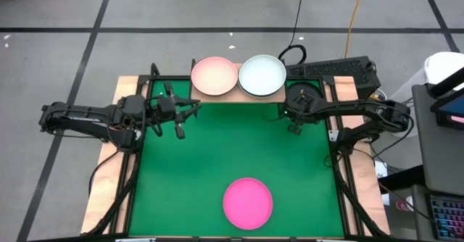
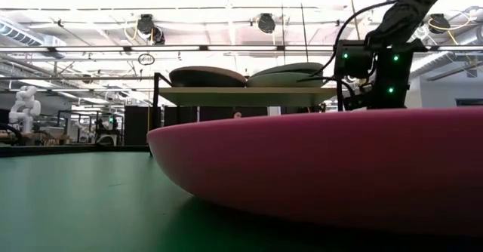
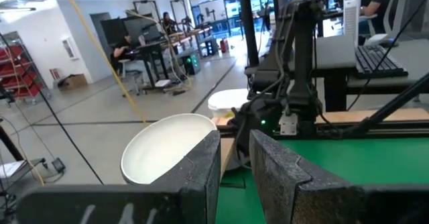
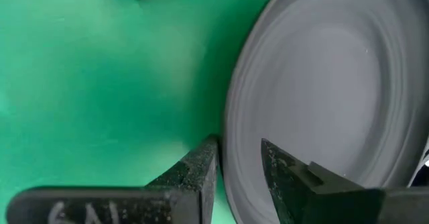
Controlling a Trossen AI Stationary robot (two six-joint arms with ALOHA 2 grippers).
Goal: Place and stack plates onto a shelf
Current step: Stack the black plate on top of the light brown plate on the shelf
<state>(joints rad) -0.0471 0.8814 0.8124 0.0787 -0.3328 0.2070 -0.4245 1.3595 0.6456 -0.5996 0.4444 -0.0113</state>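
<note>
The shelf [image 1: 238, 96] [image 2: 249, 96] stands at the mat's far edge. It carries a pale pink plate [image 1: 214, 76] [image 2: 207, 76] and a whitish plate [image 1: 262, 75] [image 2: 287, 72] [image 3: 167, 147] side by side. A magenta plate [image 1: 247, 202] [image 2: 324, 173] lies flat on the green mat near its near edge. My right gripper [image 1: 296, 122] [image 4: 239, 143] is by the shelf's right end, open around the rim of a dark grey plate [image 4: 328, 83]. My left gripper [image 1: 187, 115] [image 3: 234, 137] hovers left of the shelf, pointing toward the table's right. It holds nothing, and a narrow gap separates its fingers. My right gripper has the dark grey plate's rim [image 4: 226, 133] between its two fingers, one finger [image 4: 295, 174] over the plate's inner face and the other [image 4: 194, 174] on the outer side. The fingers point down toward the green mat. Whether the plate rests on anything cannot be told.
Green mat [image 1: 217, 155] lies open between the shelf and the magenta plate. A black frame [image 1: 341, 191] borders the mat, with wooden tabletop [image 1: 109, 169] outside it. A black computer case sits beyond the shelf's right end. People work at desks [image 3: 144, 46] far off in the room.
</note>
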